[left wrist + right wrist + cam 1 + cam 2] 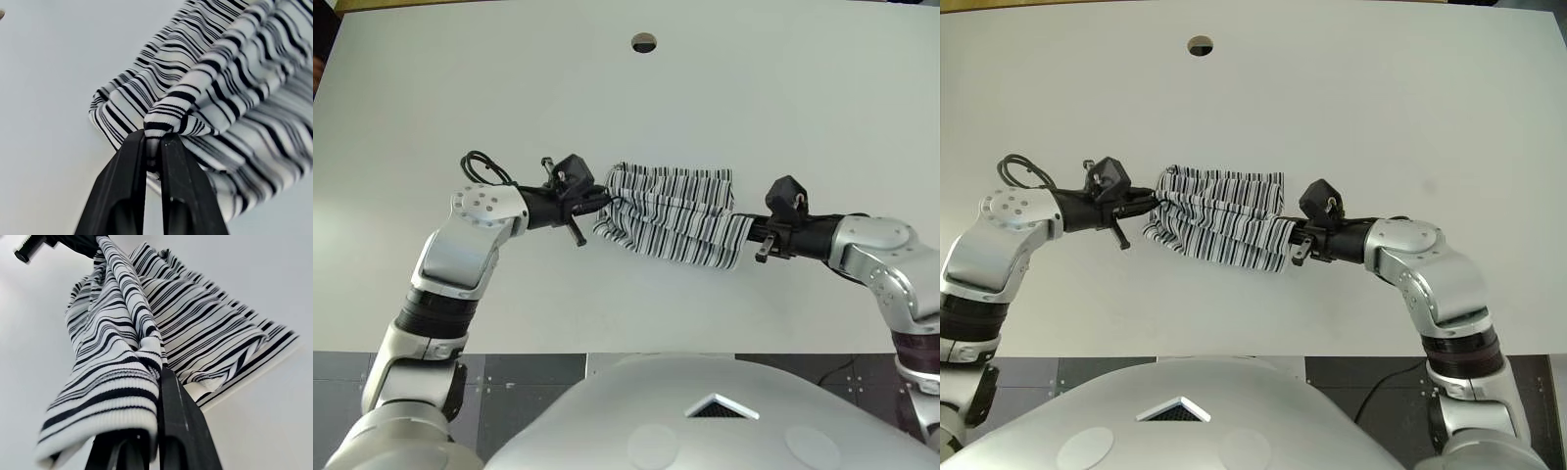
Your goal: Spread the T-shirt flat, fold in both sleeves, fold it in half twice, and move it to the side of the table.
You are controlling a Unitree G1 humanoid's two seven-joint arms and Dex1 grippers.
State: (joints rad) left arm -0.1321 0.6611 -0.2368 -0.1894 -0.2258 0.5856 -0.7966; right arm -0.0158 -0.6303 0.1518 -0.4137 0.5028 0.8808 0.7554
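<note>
Shirt: striped T-shirt (pixel 671 215) sits mid-counter, btwn the two arms. Far part lies on the counter (pixel 460 88); near part is lifted and sagging.
Left jaws: pinched together on a bunched ribbed edge at the shirt's left end.
Right jaws: clamped on a thin layer of cloth at the right end.
Step (judged): prob. mid half-fold, with the held edge to be carried over the flat part.
Risk 1: cloth droops btwn the grips, so the middle could land first and crease or fold crooked.
Risk 2: uneven travel of the arms would skew the edges.
Risk 3: the lift may drag the lower layer and undo the tucked sleeves.
Risk 4: the left pinch looks thin, so the edge may slip out.
Head views: show overall layout, both arms, and the hole (pixel 644 42) near the far edge.
Wrist views: show the actual bite of each grip, the layers stacked under the lifted edge, and the bottom layer flat on the counter.
</note>
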